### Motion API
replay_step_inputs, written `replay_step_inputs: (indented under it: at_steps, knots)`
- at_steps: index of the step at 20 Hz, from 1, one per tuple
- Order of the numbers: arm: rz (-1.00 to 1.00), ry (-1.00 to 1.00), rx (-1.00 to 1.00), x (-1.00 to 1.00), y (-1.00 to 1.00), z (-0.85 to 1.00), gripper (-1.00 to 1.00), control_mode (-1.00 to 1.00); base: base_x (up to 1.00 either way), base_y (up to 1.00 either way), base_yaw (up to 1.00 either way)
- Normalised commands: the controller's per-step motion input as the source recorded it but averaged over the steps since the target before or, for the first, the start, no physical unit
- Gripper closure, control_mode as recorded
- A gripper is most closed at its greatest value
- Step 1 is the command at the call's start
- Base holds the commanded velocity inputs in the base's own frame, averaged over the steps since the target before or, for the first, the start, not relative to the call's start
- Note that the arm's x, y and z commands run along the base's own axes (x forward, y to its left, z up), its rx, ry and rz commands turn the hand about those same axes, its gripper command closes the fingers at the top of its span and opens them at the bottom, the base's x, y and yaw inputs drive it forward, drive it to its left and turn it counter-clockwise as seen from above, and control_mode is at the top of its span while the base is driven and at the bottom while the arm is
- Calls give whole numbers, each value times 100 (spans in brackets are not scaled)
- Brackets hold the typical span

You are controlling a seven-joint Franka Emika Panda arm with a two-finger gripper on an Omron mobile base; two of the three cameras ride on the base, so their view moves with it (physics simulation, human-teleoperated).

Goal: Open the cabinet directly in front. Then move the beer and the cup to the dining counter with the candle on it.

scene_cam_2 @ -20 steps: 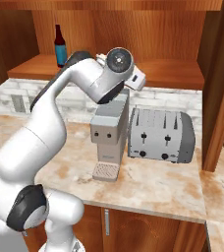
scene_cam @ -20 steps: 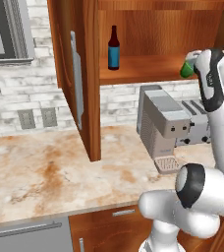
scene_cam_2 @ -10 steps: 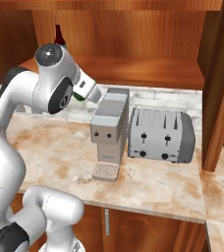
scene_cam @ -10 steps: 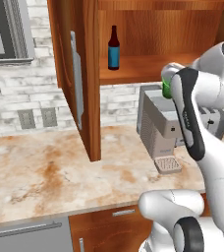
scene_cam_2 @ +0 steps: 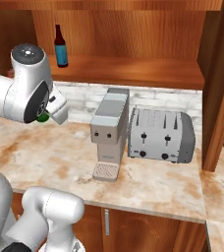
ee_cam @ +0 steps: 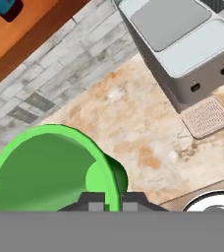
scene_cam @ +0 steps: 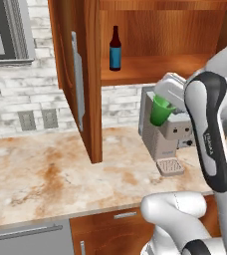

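The cabinet (scene_cam: 85, 74) stands open, its door swung out to the left with a silver bar handle. The beer (scene_cam: 115, 49) stands upright on the shelf inside, also seen as the beer (scene_cam_2: 61, 47). My gripper (scene_cam: 168, 99) is shut on the rim of the green cup (scene_cam: 160, 110), held in the air in front of the coffee machine, below the shelf. In the right base view a sliver of the cup (scene_cam_2: 42, 117) shows under the gripper (scene_cam_2: 52, 110). In the hand view the cup (ee_cam: 50, 167) sits large at the fingertips (ee_cam: 97, 201). The dining counter and candle are out of view.
A grey coffee machine (scene_cam_2: 109, 133) and a silver toaster (scene_cam_2: 160, 135) stand on the brick-backed marble countertop (scene_cam: 46, 174) under the cabinet. The open right door (scene_cam_2: 219, 83) hangs at the right. Wall outlets (scene_cam: 36, 119) sit left of the left door.
The arm has swung away from the shelf, carrying the green cup down and left. The cup now hangs in front of the coffee machine. The beer has not moved.
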Motion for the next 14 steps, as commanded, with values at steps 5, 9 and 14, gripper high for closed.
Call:
replay_step_inputs:
  at_steps: [5, 9, 14]
  knots:
    - [-1, -1, 0, -3, 27, -23, 100, -100, 0, 0, 0]
    - [13, -5, 3, -35, 2, -21, 100, -100, 0, 0, 0]
    - [3, 0, 0, -5, -1, -2, 100, -100, 0, 0, 0]
